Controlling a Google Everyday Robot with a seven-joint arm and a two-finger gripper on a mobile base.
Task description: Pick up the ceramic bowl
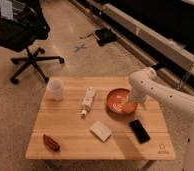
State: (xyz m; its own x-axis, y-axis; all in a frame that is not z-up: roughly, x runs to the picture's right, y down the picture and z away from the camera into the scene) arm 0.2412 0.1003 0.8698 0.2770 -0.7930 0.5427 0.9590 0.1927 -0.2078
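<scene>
The ceramic bowl (117, 101) is a round, shallow, glossy orange-red bowl with a paler patch inside. It sits on the wooden table (70, 127), right of centre. My white arm reaches in from the right. My gripper (131, 103) hangs down at the bowl's right rim, one finger over the inside of the bowl and one outside it.
On the table stand a white cup (55, 89) at the back left, a white tube (88, 100) left of the bowl, a white card (100, 130), a black phone (139, 131) and a red-brown object (51, 142) at the front left. An office chair (25, 37) stands behind.
</scene>
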